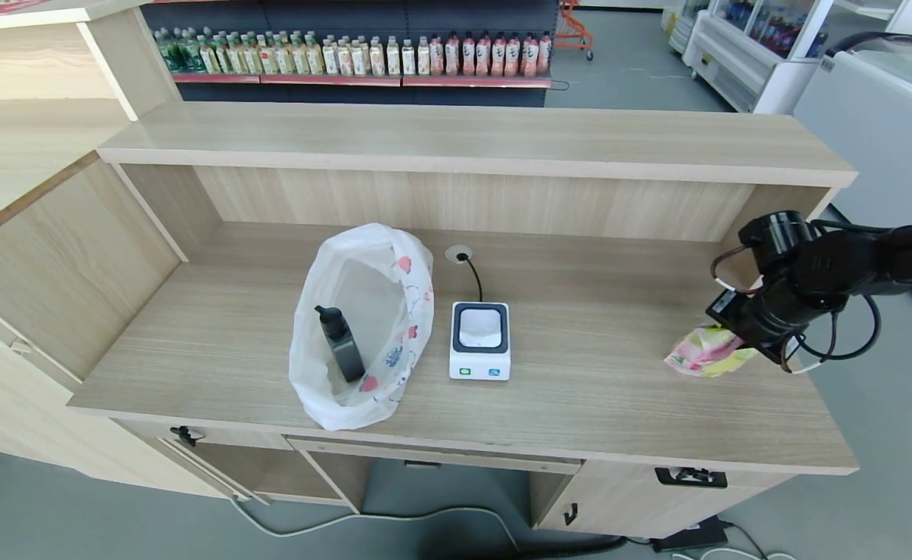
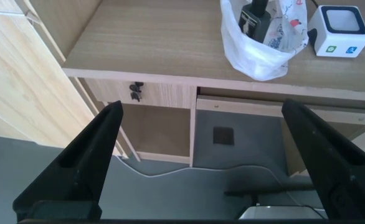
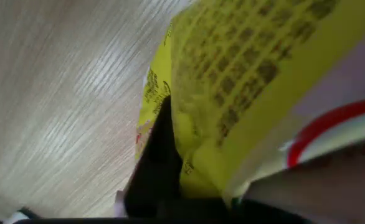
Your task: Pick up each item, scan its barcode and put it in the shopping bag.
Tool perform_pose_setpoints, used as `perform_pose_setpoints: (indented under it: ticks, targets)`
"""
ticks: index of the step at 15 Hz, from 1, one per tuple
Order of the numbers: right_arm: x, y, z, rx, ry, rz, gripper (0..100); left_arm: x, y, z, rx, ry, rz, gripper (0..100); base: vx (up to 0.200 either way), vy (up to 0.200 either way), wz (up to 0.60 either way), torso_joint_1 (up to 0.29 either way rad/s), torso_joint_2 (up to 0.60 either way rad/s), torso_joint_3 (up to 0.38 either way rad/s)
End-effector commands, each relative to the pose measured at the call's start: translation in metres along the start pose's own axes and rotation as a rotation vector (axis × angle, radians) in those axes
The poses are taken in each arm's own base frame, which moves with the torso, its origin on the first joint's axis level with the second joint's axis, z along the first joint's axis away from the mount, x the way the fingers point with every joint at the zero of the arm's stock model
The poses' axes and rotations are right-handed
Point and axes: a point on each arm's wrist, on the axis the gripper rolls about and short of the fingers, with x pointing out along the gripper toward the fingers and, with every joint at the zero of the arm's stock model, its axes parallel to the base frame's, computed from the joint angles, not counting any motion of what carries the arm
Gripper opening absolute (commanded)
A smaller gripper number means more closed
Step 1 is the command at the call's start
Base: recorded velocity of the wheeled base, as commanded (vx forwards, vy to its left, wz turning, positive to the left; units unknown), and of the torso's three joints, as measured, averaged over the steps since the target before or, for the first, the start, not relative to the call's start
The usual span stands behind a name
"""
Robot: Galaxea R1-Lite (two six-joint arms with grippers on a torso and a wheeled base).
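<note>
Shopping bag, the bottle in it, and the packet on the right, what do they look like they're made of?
Shopping bag: thin translucent white plastic film, crumpled, with a flower print. Bottle: dark, likely matte plastic, with a pump top. Packet, held in the right gripper: glossy printed film, probably plastic; it creases and catches light.

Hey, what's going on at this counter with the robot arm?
A robot is working a shop checkout. Its right gripper is closed on a colourful snack packet at the right end of the wooden counter, not yet at the barcode scanner in the middle. A dark pump bottle already stands in the white shopping bag left of the scanner. The left gripper hangs open in front of the counter, above its edge, holding nothing.
</note>
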Motion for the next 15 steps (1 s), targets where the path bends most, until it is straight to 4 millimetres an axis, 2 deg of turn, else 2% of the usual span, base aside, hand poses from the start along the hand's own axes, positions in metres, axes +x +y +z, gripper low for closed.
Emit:
perform_pose_setpoints:
  ticks: [1, 3, 4, 6, 8, 9, 10, 11, 12, 14, 15]
  targets:
    - [0.023, -0.004, -0.008, -0.062, 0.012, -0.066, 0, 0.000, 0.000, 0.000, 0.000, -0.001, 0.000, 100, 0.000, 0.000, 0.00, 0.000, 0.00, 0.000]
    - [0.033, -0.001, -0.007, -0.115, -0.016, -0.063, 0, 0.000, 0.000, 0.000, 0.000, -0.001, 0.000, 100, 0.000, 0.000, 0.00, 0.000, 0.00, 0.000]
    - [0.029, 0.004, -0.007, -0.154, -0.033, -0.044, 0, 0.000, 0.000, 0.000, 0.000, -0.001, 0.000, 100, 0.000, 0.000, 0.00, 0.000, 0.00, 0.000]
    - [0.003, 0.017, 0.003, -0.198, -0.097, 0.060, 0, 0.000, 0.000, 0.000, 0.000, -0.001, 0.000, 100, 0.000, 0.000, 0.00, 0.000, 0.00, 0.000]
    - [-0.057, 0.028, 0.019, -0.370, -0.141, 0.332, 0, 0.000, 0.000, 0.000, 0.000, 0.001, 0.000, 100, 0.000, 0.000, 0.00, 0.000, 0.00, 0.000]
    - [-0.077, 0.028, 0.022, -0.448, -0.146, 0.422, 0, 0.000, 0.000, 0.000, 0.000, -0.001, 0.000, 100, 0.000, 0.000, 0.00, 0.000, 0.00, 0.000]
    - [-0.108, 0.026, 0.025, -0.567, -0.164, 0.555, 0, 0.000, 0.000, 0.000, 0.000, 0.001, 0.000, 100, 0.000, 0.000, 0.00, 0.000, 0.00, 0.000]
    - [-0.126, 0.022, 0.024, -0.647, -0.173, 0.634, 0, 0.000, 0.000, 0.000, 0.000, -0.001, 0.000, 100, 0.000, 0.000, 0.00, 0.000, 0.00, 0.000]
    - [-0.159, 0.009, 0.018, -0.790, -0.190, 0.785, 0, 0.000, 0.000, 0.000, 0.000, 0.001, 0.000, 100, 0.000, 0.000, 0.00, 0.000, 0.00, 0.000]
    - [-0.191, -0.023, -0.004, -1.007, -0.209, 0.956, 0, 0.000, 0.000, 0.000, 0.000, 0.001, 0.000, 100, 0.000, 0.000, 0.00, 0.000, 0.00, 0.000]
    - [-0.198, -0.039, -0.019, -1.111, -0.228, 1.027, 0, 0.000, 0.000, 0.000, 0.000, 0.001, 0.000, 100, 0.000, 0.000, 0.00, 0.000, 0.00, 0.000]
